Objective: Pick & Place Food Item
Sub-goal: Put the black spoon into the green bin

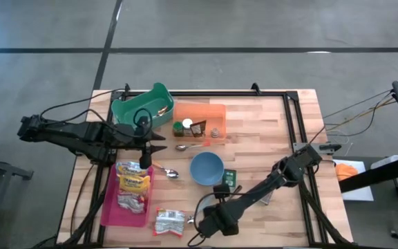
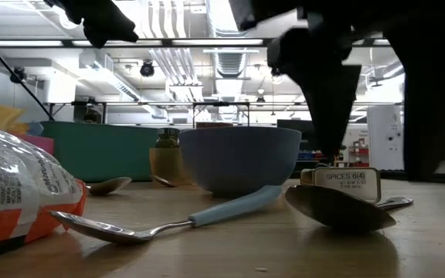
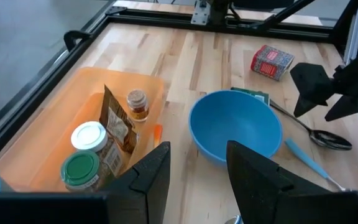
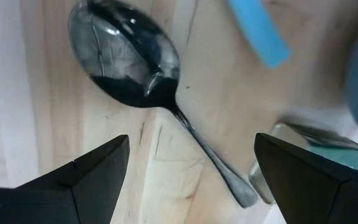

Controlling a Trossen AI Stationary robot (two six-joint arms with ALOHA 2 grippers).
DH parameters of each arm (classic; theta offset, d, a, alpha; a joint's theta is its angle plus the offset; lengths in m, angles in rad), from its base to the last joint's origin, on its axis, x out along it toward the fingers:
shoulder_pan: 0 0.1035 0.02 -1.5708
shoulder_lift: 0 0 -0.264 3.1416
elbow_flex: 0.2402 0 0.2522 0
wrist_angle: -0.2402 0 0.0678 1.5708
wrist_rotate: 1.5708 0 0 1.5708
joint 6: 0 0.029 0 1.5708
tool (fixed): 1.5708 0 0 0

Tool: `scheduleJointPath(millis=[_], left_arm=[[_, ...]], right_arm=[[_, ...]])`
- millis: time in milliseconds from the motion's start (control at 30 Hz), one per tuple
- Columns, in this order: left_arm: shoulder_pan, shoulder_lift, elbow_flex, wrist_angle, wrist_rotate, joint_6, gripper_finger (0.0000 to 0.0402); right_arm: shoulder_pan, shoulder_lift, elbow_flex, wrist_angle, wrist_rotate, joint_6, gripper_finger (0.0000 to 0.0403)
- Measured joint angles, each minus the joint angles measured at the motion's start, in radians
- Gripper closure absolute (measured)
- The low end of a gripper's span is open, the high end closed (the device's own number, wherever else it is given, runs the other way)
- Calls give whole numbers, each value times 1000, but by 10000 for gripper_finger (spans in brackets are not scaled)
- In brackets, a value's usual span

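Two tools are out over the counter (image 1: 268, 124), and neither one holds any food yet, so the job looks like it is only starting.

The right tool (image 4: 188, 162) hangs low over a metal spoon (image 4: 126, 65) near the front of the counter. Its fingers are spread wide, one on each side of the spoon's thin handle, and they hold nothing. I cannot tell if they touch the wood. A spoon is not food, so I cannot say why the tool is there.

The left tool (image 3: 197, 177) hangs above the counter near the orange tray (image 1: 216, 112) and the blue bowl (image 1: 206, 168). Its fingers are partly open with nothing between them.

Food packets (image 1: 134, 184) lie in the pink tray (image 1: 110, 207) at the left front. One more packet (image 1: 169, 221) lies on the wood just beside that tray. Jars (image 3: 89, 152) and a brown pouch (image 3: 118, 124) sit in the orange tray. A green bin (image 1: 126, 111) sits at the back left. The bowl looks empty from above.

What is left, I think, is almost all of it: pick one food thing, grab it, lift it, and put it down in its new place. I cannot tell which food is meant or where it should go.
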State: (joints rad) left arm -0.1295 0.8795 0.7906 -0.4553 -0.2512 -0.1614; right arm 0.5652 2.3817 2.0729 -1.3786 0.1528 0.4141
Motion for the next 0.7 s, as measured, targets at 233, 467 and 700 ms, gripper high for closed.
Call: scheduleJointPath(millis=[233,467,700], left_arm=[[0,0,0,-29,0,-23,242],[0,0,0,-29,0,-23,242],[0,-1,-7,-27,1,-26,242]], right_arm=[[0,0,-98,59,-9,-17,60],[-1,-9,-137,97,-38,-22,77],[-7,-10,-164,140,-95,-20,195]])
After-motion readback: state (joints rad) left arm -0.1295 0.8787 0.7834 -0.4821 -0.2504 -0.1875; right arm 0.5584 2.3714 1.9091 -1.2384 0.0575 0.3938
